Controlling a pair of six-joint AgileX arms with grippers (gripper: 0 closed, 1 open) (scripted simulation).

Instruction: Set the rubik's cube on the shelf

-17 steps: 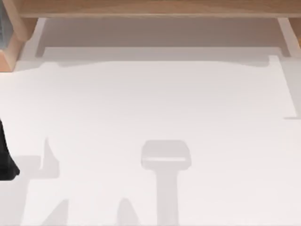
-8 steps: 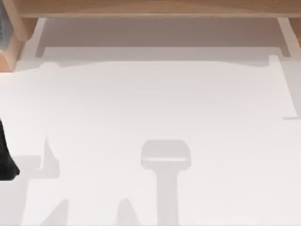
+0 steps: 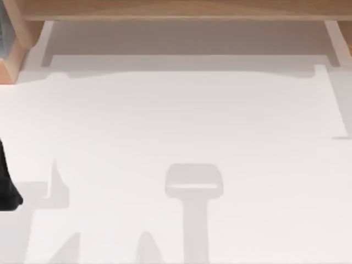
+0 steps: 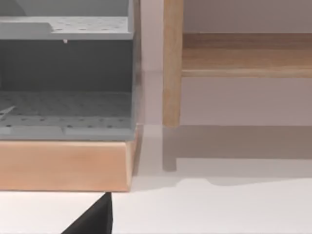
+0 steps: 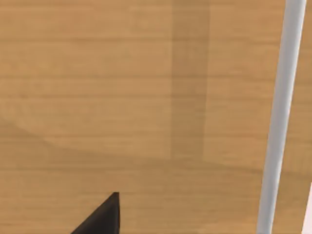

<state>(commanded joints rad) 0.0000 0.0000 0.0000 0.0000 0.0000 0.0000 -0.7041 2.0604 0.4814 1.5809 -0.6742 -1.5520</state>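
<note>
Nothing's budged since a second ago, left arm (image 3: pixel 6 181) parked at the table's (image 3: pixel 181 121) left edge, shelf (image 3: pixel 181 9) running side to side along the far edge, right wrist view close over bare wood, can't tell either claw's state, grey rack (image 4: pixel 66 73) beside the shelf's post.

Light-brown wooden shelf (image 3: pixel 181 9), white tabletop (image 3: pixel 181 121), grey perforated rack (image 4: pixel 66 73)

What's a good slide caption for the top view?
White tabletop under the wooden shelf along the far edge, with the left arm dark at the left edge.
</note>
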